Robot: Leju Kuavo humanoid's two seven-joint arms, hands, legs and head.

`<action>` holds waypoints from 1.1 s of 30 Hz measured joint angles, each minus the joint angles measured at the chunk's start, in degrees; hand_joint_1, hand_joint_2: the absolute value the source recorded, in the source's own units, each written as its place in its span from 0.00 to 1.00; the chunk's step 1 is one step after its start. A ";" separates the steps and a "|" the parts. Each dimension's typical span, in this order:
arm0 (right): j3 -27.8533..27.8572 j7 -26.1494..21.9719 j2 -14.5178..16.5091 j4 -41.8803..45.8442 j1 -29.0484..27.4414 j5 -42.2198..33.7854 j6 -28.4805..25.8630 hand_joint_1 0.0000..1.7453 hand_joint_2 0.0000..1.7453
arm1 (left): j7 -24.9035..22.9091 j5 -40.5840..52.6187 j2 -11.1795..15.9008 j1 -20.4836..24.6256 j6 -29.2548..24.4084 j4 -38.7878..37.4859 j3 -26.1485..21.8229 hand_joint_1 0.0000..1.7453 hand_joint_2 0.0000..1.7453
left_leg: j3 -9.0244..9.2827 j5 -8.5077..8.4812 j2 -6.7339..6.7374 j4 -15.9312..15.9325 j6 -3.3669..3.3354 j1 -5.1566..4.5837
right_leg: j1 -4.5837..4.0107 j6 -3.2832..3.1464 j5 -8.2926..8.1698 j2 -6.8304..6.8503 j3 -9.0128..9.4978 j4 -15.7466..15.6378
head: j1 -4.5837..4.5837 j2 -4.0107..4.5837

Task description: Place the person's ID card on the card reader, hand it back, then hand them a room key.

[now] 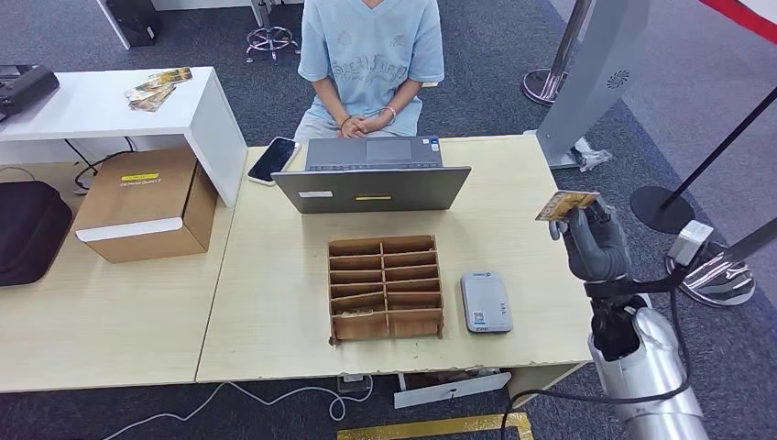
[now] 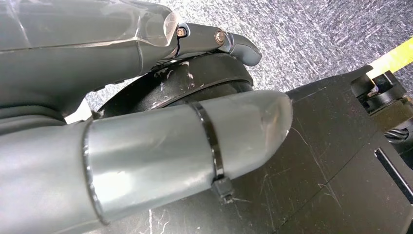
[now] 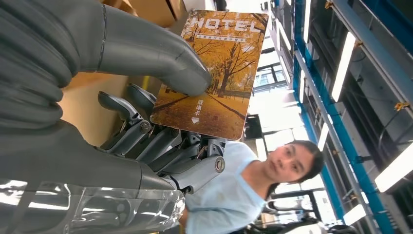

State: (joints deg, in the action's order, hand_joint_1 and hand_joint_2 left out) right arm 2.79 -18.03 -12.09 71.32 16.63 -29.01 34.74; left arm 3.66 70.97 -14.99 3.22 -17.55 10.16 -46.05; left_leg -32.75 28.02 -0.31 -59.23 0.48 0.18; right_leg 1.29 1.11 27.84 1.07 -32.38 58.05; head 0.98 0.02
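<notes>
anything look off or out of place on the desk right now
Nothing is spilled or damaged. Mildly untidy: a phone lies askew, overhanging the table's back edge beside the laptop, and loose cards are scattered on the white shelf. The right hand holds a hotel card.

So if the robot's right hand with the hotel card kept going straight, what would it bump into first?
Probably nothing soon: the right hand holds the hotel card above the table's right edge, pointing past the laptop; depth is unclear.
</notes>
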 joint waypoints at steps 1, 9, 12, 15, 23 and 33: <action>0.18 -0.09 0.00 0.53 -1.87 -0.52 0.54 1.00 1.00 | 0.03 0.04 0.00 0.00 0.00 0.00 -0.01 0.00 0.00 | 0.00 0.00 0.01 0.00 0.00 0.00 | 0.00 0.00 0.00 -0.01 -0.01 0.00 | 0.01 0.00; 0.62 2.24 1.06 3.76 -11.45 -3.30 2.98 1.00 1.00 | 0.40 0.26 0.01 0.00 0.00 0.00 -0.01 0.00 0.00 | -0.02 0.00 0.04 0.02 0.01 0.01 | 0.00 0.01 0.01 -0.04 -0.02 0.01 | -0.02 0.00; 0.83 4.00 2.16 5.50 -13.72 -2.45 1.92 1.00 1.00 | 1.31 -0.35 -0.01 -0.02 0.00 0.00 -0.09 0.00 0.00 | -0.02 -0.01 0.06 0.02 0.00 0.00 | 0.00 0.01 0.01 -0.03 -0.01 0.02 | -0.01 0.00; 0.84 4.21 2.88 6.87 -15.08 0.32 0.54 1.00 1.00 | 1.56 -0.60 -0.02 -0.02 0.00 0.00 -0.17 0.00 0.00 | -0.03 -0.01 0.09 0.02 -0.01 0.00 | 0.01 0.01 0.01 -0.06 -0.01 0.02 | -0.01 0.00; 0.81 2.26 6.65 9.23 -15.49 3.90 -2.82 1.00 1.00 | 1.30 -0.93 -0.05 0.02 0.00 0.00 -0.74 0.00 0.00 | 0.00 -0.02 0.18 0.02 -0.01 0.02 | 0.00 0.01 0.00 -0.14 -0.02 0.03 | -0.01 0.00; 0.14 3.68 11.50 11.69 -16.87 14.80 -10.88 1.00 1.00 | 1.10 -1.30 -0.09 0.01 0.02 0.00 -1.31 0.00 0.00 | -0.01 -0.02 0.22 0.02 0.00 0.04 | -0.01 0.01 0.00 -0.16 -0.03 0.05 | -0.02 0.00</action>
State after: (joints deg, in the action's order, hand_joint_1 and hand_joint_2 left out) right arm 2.93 -14.35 -0.58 83.02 -0.23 -14.22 23.86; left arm 4.76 69.67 -15.08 3.23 -17.53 10.16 -47.35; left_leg -32.76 28.00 -0.10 -59.21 0.48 0.22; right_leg 1.28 1.12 27.84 0.90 -32.41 58.10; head 0.97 0.02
